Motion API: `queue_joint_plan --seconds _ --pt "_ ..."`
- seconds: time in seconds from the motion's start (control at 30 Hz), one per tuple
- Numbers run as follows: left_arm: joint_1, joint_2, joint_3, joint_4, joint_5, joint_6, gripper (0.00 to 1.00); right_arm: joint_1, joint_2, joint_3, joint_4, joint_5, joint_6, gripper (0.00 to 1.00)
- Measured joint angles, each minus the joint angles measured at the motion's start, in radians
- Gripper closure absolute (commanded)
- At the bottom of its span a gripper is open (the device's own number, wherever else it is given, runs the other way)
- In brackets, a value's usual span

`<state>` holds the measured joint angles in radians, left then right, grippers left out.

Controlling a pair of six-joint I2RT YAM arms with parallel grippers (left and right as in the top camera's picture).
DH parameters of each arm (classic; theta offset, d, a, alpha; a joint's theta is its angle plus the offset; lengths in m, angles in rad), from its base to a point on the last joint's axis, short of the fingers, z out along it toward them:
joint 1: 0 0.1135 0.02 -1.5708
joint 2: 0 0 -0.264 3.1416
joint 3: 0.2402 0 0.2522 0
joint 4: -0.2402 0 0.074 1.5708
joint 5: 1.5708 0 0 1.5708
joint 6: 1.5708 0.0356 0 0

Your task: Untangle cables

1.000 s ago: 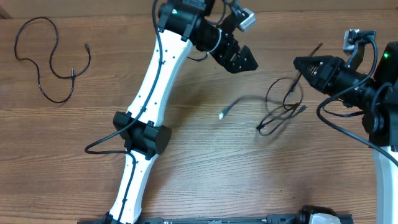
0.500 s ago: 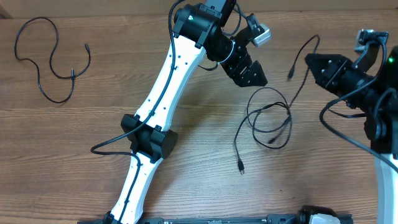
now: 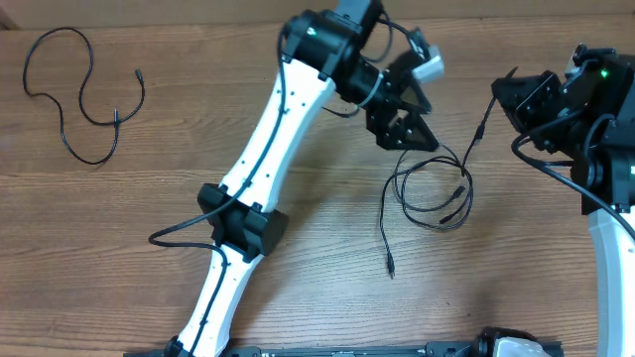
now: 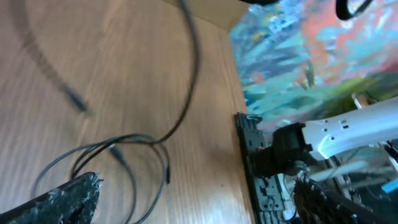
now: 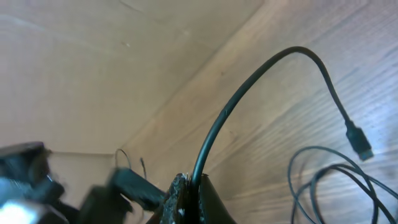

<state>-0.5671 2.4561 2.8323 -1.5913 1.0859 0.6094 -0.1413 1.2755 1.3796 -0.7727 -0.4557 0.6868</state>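
Note:
A tangle of thin black cables (image 3: 433,190) lies in loops on the wood table, one plug end trailing to the front (image 3: 390,267). My right gripper (image 3: 504,91) is shut on one cable; in the right wrist view that cable (image 5: 249,81) rises from the pinched jaws (image 5: 194,182), arcs over and ends in a plug (image 5: 359,141) above the loops (image 5: 329,180). My left gripper (image 3: 409,117) hangs open just behind and left of the tangle. The left wrist view shows the loops (image 4: 127,163) between its wide-apart fingertips (image 4: 68,198). A separate cable (image 3: 81,95) lies at the far left.
The left arm (image 3: 260,178) stretches diagonally from the front edge to the back centre. The right arm (image 3: 607,188) stands along the right edge. The table's back edge (image 3: 179,22) runs just behind both grippers.
The left gripper has moved right and forward, closer to the tangle. The right gripper has drawn right and back with its cable, and the loops have spread out and settled on the table.

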Motion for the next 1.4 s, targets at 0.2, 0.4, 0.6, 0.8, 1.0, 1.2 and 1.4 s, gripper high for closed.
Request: queue_joint_plan --seconds 0.2,0.4,0.6,0.8,1.0,1.2,1.4 --pt "-0.081 0.003 -0.015 0.092 0.003 -0.003 0.00 0.000 0.000 0.000 0.021 -0.006 0.069 0.96" --pt "-0.114 0.003 -0.112 0.293 -0.058 -0.109 0.00 -0.026 0.000 0.000 0.025 -0.019 0.123 0.96" --pt "-0.106 0.009 -0.222 0.459 -0.075 -0.219 0.00 -0.111 0.000 0.000 0.047 -0.053 0.162 0.96" --pt "-0.121 0.011 -0.348 0.690 -0.043 -0.335 0.01 -0.133 0.000 0.000 0.071 -0.065 0.210 0.96" --pt "-0.169 0.017 -0.475 0.876 -0.050 -0.504 0.07 -0.133 0.000 0.000 0.082 -0.069 0.227 0.96" --pt "-0.194 0.018 -0.490 0.889 -0.097 -0.594 0.49 -0.133 0.000 0.000 0.069 -0.062 0.228 0.95" --pt "-0.179 0.018 -0.491 0.869 -0.153 -0.663 0.84 -0.133 0.000 0.000 0.021 -0.025 0.201 0.95"
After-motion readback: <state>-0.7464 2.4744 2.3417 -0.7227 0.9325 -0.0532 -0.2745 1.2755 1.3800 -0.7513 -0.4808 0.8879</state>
